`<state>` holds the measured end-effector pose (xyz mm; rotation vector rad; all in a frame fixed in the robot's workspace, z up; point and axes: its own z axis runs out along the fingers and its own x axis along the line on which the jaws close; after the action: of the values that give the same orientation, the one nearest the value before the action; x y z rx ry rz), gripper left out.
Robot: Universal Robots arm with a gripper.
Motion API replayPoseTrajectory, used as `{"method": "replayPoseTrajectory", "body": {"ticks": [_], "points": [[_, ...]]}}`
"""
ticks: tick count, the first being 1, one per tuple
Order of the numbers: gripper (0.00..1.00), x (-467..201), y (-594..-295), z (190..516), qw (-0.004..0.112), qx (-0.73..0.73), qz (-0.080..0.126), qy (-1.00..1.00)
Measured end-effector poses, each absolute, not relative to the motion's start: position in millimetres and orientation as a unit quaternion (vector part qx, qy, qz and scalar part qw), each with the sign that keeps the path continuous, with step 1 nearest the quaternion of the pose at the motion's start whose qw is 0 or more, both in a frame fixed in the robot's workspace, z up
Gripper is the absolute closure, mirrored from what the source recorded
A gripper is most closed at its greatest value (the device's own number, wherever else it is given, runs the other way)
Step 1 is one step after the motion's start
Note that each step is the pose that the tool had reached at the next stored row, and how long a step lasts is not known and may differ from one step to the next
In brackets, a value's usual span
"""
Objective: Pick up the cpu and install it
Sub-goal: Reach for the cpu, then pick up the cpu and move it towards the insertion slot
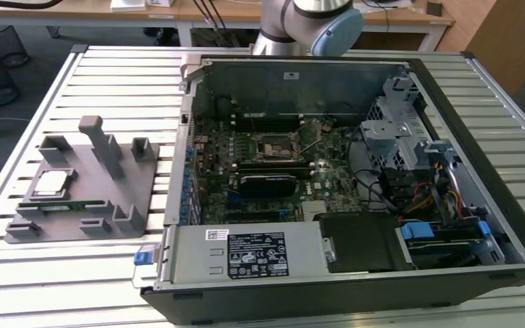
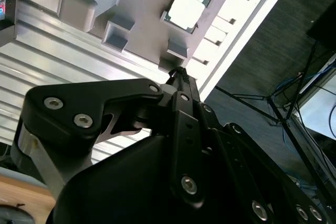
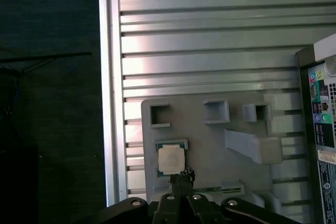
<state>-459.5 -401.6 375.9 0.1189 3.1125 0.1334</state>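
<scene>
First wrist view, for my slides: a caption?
Black gripper well above the silver-topped square cpu resting in a grey plastic fixture.

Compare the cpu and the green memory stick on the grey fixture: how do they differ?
The cpu is square; the memory stick is long and thin. The cpu's top is pale silver; the memory stick is green. Both lie on the grey fixture, side by side.

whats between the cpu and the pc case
In the exterior view, a tall grey post and a shorter block stand between the cpu and the case.
</scene>
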Motion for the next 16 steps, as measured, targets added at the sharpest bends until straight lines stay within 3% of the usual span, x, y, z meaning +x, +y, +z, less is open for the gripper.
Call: {"method": "replayPoseTrajectory", "body": {"ticks": [16], "points": [[0.89, -463.0, -401.6, 373.2, 0.012, 0.038, 0.043, 0.998]]}}
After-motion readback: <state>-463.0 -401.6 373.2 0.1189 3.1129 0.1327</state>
